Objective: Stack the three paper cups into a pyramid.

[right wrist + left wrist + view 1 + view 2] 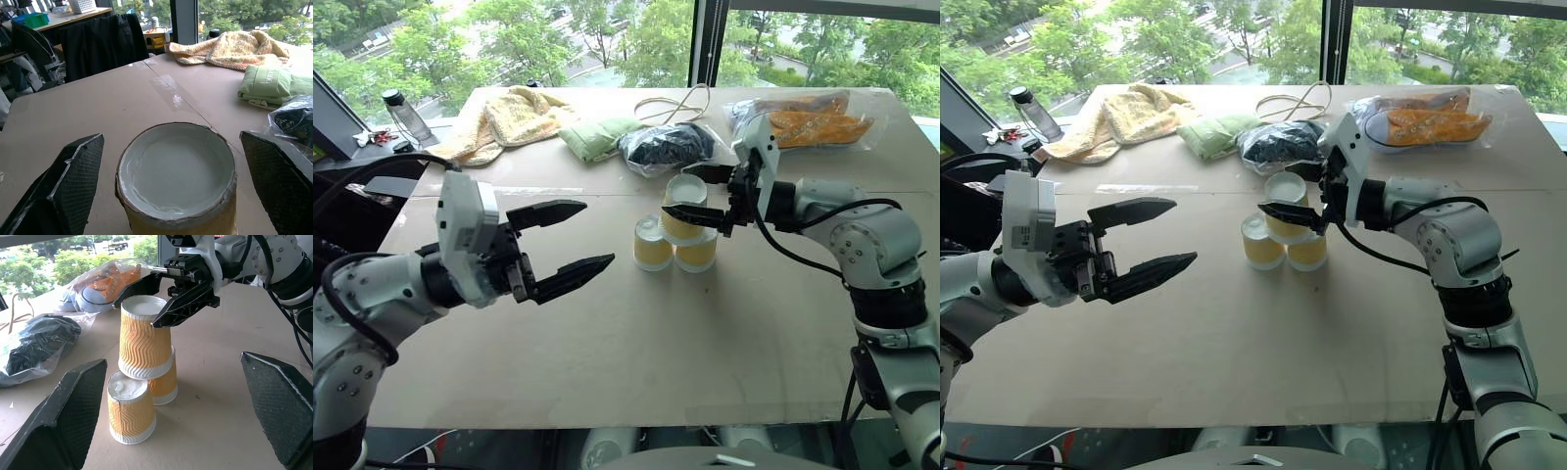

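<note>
rear base cup [165, 382]: mostly hidden by front cups | bottle [406, 116]: label unreadable

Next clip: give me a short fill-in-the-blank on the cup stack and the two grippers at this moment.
1. The top cup rests on ____ lower cups, all upside down.
2. The right gripper stands at the top cup with its jaws ____, not pressing the sides.
3. The left gripper is open and holds ____.
4. Behind the cups lies a ____ bag of dark items.

Missing words: two; open; nothing; plastic

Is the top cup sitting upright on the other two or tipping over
Upright, upside down. The top cup stands level, base up, resting on the two lower cups. The right gripper has its fingers spread on either side of it, not touching.
</note>
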Action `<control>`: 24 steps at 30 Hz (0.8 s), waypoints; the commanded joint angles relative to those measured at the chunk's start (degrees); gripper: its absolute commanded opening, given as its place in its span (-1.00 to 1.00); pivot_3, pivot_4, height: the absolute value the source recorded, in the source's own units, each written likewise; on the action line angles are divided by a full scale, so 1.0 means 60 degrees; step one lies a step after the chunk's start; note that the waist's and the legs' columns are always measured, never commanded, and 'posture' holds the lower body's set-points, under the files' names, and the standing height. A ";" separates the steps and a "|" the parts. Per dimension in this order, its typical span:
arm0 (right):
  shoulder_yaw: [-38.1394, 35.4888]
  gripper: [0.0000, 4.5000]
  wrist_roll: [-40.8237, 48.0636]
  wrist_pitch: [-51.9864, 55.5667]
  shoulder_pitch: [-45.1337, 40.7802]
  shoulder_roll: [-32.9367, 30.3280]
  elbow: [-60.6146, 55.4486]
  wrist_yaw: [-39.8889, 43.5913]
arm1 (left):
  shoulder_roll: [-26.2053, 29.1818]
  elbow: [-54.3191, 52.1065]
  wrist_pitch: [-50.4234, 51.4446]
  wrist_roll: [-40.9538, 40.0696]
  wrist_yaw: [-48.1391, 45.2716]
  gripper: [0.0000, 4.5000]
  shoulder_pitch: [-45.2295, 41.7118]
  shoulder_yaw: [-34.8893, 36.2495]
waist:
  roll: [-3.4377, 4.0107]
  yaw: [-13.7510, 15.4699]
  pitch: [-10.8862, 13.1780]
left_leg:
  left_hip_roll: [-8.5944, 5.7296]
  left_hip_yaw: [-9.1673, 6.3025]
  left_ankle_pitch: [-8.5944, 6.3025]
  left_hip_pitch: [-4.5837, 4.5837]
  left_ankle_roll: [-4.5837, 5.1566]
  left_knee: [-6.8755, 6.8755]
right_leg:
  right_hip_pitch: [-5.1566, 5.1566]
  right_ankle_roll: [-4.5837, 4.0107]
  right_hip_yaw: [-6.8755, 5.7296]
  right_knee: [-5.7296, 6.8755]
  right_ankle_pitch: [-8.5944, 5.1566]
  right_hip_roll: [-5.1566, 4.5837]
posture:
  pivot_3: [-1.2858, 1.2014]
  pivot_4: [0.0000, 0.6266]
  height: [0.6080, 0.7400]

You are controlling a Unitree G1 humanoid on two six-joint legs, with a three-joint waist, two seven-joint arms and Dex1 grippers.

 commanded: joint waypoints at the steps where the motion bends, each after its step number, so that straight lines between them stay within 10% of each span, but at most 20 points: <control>1: -0.1047 0.94 0.0638 -0.0059 -0.0023 -0.0545 -0.0721 0.0274 | 0.0064 -0.0257 -0.0108 -0.0098 -0.0171 1.00 0.0323 0.0461 | 0.0000 0.0016 0.0000 | 0.0000 0.0000 -0.0001 -0.0004 0.0000 0.0000 | -0.0001 0.0000 0.0000 -0.0002 0.0000 -0.0001 | 0.03 -0.52 1.00; 7: -0.2409 0.94 0.1697 -0.0491 0.1116 -0.1213 -0.1171 0.1102 | -0.0299 -0.0324 -0.0387 0.0444 -0.0216 1.00 0.1389 0.0693 | 0.0000 0.0013 0.0000 | 0.0004 0.0000 -0.0020 -0.0002 0.0034 -0.0011 | -0.0002 -0.0001 0.0000 -0.0005 -0.0001 -0.0002 | 0.03 -0.52 1.00; 16: -0.3219 0.94 -0.0625 -0.5019 0.6789 -0.1364 -0.0164 0.2702 | -0.1934 0.0141 -0.1991 0.4264 0.1169 1.00 0.3508 -0.1051 | -0.0002 0.0294 -0.0009 | 0.0005 0.0005 -0.0028 -0.0004 0.0047 -0.0017 | 0.0011 -0.0003 0.0000 -0.0024 -0.0003 -0.0013 | 0.03 -0.52 1.00; 24: -0.3086 0.94 -0.1479 -0.7582 0.8345 -0.0866 0.0860 0.2822 | -0.2797 0.1101 -0.3575 0.5882 0.0909 1.00 0.4449 -0.2090 | 0.0005 0.0208 -0.0010 | 0.0036 0.0040 -0.0028 0.0061 0.0046 -0.0003 | 0.0043 -0.0070 0.0012 -0.0018 -0.0005 -0.0010 | 0.03 -0.52 1.00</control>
